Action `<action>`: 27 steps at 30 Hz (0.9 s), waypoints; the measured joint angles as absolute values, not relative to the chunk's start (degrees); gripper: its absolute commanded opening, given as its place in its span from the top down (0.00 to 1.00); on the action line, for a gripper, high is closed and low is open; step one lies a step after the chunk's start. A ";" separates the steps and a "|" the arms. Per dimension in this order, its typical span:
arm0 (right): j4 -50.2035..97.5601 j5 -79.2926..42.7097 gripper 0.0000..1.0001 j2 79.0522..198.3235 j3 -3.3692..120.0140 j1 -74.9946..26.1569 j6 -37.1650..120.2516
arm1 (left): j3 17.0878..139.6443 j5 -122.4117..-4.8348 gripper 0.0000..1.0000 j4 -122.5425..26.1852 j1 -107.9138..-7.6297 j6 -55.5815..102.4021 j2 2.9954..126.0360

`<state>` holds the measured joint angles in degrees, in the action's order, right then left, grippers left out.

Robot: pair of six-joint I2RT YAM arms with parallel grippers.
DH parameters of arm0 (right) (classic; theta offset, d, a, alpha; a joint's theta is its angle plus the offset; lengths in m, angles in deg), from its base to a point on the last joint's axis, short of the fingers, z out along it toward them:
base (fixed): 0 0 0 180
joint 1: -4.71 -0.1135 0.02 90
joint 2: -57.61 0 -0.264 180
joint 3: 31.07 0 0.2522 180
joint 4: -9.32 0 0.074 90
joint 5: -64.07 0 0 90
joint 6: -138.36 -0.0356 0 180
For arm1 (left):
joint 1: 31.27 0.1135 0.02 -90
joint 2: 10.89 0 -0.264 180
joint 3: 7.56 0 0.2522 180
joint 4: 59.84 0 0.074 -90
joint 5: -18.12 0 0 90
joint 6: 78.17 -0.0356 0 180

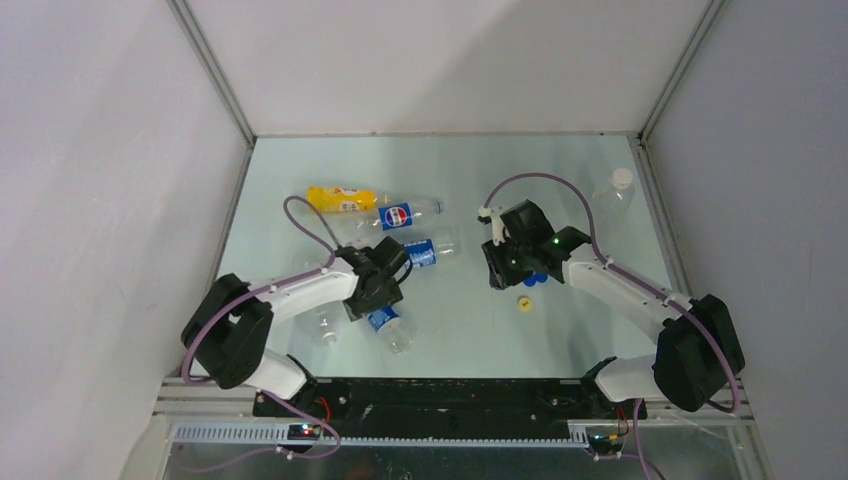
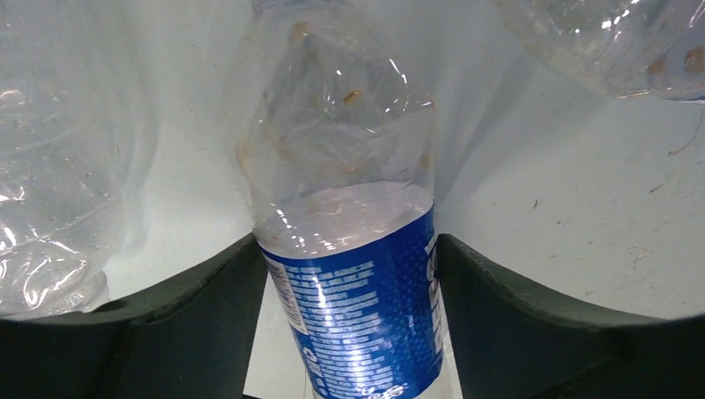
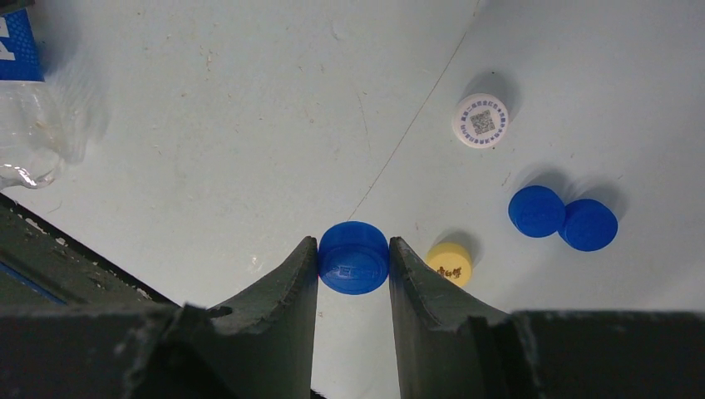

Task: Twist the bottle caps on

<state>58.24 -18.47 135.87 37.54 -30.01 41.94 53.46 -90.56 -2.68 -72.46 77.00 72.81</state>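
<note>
The left end effector (image 2: pixel 347 249) straddles a blue-labelled bottle (image 2: pixel 357 316) lying on the bench (image 1: pixel 560 160). One finger stands at each side of the label, right against it, but I cannot tell whether they are actually squeezing it. The right end effector (image 3: pixel 353 243) is clamped on a blue cap (image 3: pixel 353 259), which sits squarely between its fingertips well above the bench. The overhead view shows six bottles. They are the straddled one, a yellow-orange bottle (image 1: pixel 338 198), a bottle with a red, white and blue label (image 1: pixel 400 215), another blue-labelled one (image 1: pixel 425 250), an unlabelled clear bottle (image 1: pixel 325 325) beside the left arm, and an upright clear bottle (image 1: pixel 615 190) with a white top in the far right corner. The right wrist view shows five loose caps: the held one, a yellow cap (image 3: pixel 449 262) just beside the right finger, a touching pair of blue caps (image 3: pixel 564 218), and a white cap (image 3: pixel 480 120) printed with a code. The straddled bottle's neck is cut off at the top of the left wrist view. From overhead the right end effector hides most of the caps, and the lying bottles' mouths are too small to make out.
</note>
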 measured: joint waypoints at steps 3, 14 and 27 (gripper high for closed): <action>58.06 -18.16 0.84 135.34 37.23 -30.01 41.96 | 53.27 -90.28 0.38 -2.90 -72.46 77.39 73.09; 58.94 -17.66 0.85 130.42 36.77 -30.01 42.66 | 50.05 -91.92 0.50 -3.53 -73.23 74.72 64.20; 58.20 -9.07 0.88 112.26 36.71 -30.45 48.94 | 47.01 -96.20 0.52 -17.85 -76.26 42.11 39.22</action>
